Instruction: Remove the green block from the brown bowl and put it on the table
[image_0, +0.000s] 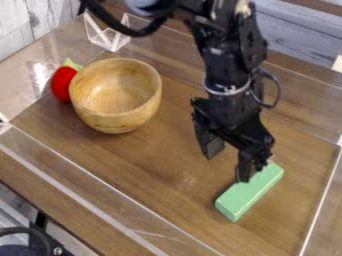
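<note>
The green block (250, 194) lies flat on the table (147, 165) near the front right, apart from the brown bowl (116, 94), which stands at the left and looks empty inside. My gripper (231, 150) hangs just above the block's far end, open, with nothing between its black fingers (251, 162). One finger nearly touches the block's upper end.
A red round toy with a green top (63, 80) sits against the bowl's left side. A clear acrylic border (80, 205) rims the table, with a clear corner piece (107, 34) at the back left.
</note>
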